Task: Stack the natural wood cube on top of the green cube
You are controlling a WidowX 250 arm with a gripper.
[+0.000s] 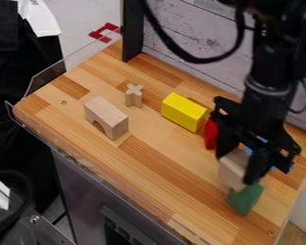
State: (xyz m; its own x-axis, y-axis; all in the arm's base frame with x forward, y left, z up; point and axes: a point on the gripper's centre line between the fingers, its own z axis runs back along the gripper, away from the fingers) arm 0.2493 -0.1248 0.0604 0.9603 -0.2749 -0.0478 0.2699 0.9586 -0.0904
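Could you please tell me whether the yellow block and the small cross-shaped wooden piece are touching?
Apart. The camera view shows a strip of tabletop between the yellow block and the cross-shaped piece.

A butcher-block tabletop (158, 174) is spreading across the room, with a clear plastic guard (48, 75) running along its left edge. A grey cabinet (82, 184) is standing beneath. Whitewashed plank panelling (191, 36) is rising behind, a black post (132, 31) is marking its left end, and pale grey floor (85, 21) is showing beyond.
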